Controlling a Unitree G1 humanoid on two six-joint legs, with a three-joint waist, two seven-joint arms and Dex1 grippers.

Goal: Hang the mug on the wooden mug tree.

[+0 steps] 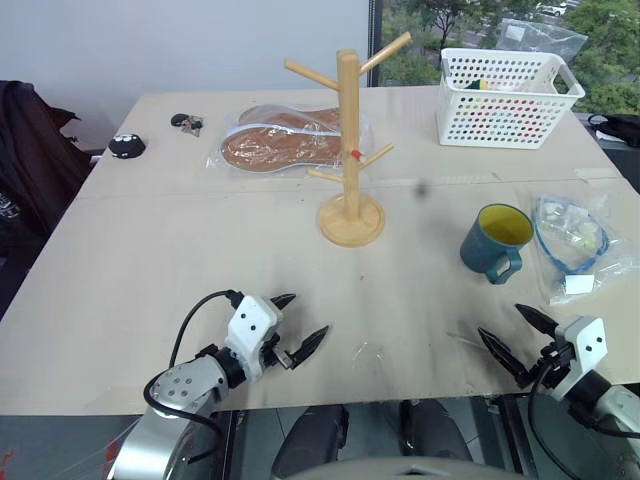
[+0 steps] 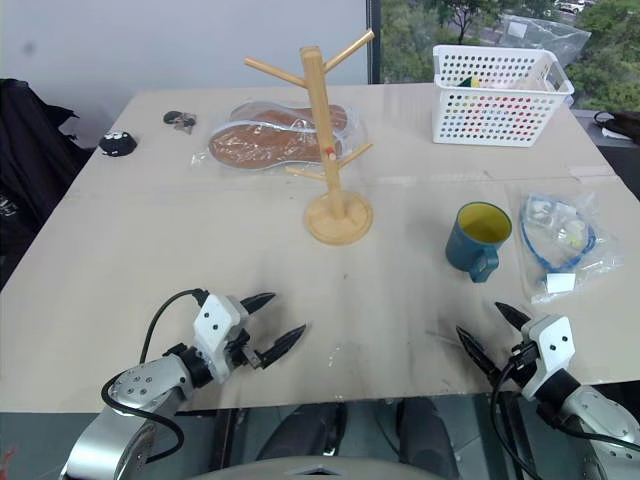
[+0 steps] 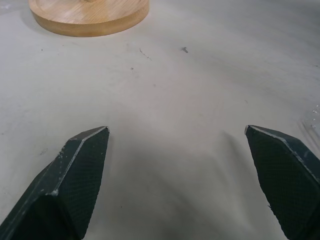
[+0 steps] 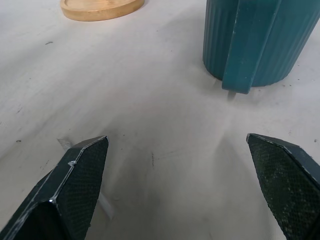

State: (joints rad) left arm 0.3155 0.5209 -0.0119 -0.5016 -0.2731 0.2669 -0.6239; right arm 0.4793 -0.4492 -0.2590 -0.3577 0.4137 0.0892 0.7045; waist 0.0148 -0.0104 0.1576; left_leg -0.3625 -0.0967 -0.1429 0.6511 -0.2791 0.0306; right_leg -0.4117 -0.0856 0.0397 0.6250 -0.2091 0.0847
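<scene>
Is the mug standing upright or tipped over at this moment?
Upright. The mug stands on the table with its yellow inside facing up and its handle toward the robot, apart from the wooden mug tree.

silver arms, white wrists, black cables, black pointed end effector fingers

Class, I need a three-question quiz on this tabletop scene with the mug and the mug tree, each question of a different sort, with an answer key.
1. True or false: the mug already hangs on a peg of the wooden mug tree.
2. Which gripper is nearer the mug? A) left gripper B) right gripper
3. Fill in: the mug's handle points toward the ____ edge of the table.

Key
1. False: it stands upright on the table, to the right of the tree.
2. B. Its fingers are open, holding nothing.
3. Near: the robot's side.
</scene>
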